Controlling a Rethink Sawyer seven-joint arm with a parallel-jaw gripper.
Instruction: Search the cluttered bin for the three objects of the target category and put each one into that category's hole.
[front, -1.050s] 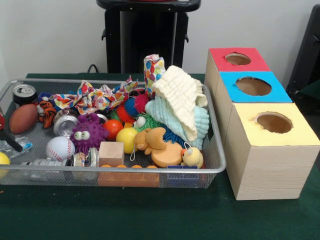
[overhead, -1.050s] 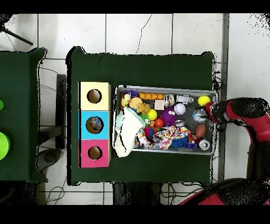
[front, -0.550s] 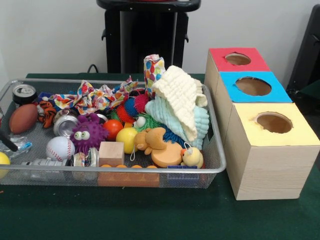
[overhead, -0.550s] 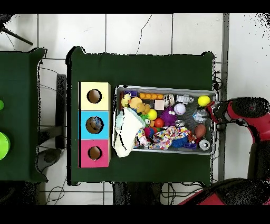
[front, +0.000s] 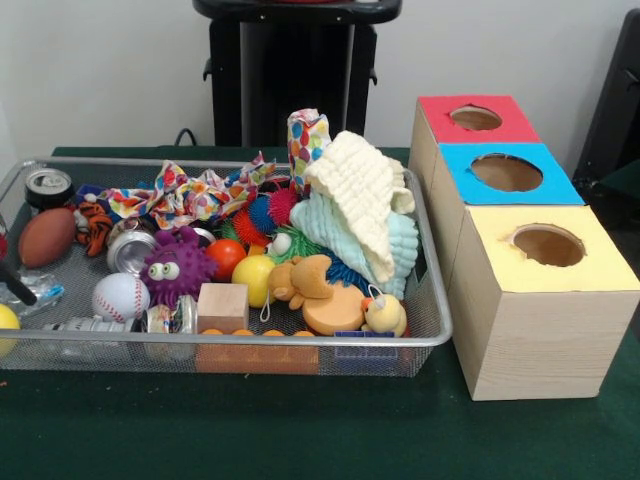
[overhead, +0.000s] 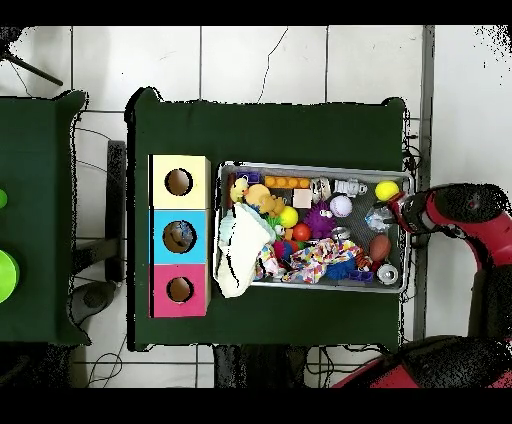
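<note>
End effector (overhead: 393, 214) sits at the bin's (front: 250, 341) short end farthest from the hole boxes (overhead: 179, 235), just over the crumpled plastic (overhead: 379, 217); open and holding nothing. Target category unknown; all clutter lies box-ward from it along the bin's long axis.

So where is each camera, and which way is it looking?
Front view: sits across the table, looking down at an angle at the mesh bin and the three boxes; only a dark bit of the gripper shows at the left edge.
Overhead view: hangs above, looking straight down; the red arm reaches in from the right.
Both show the bin, the boxes and the purple spiky ball.
</note>
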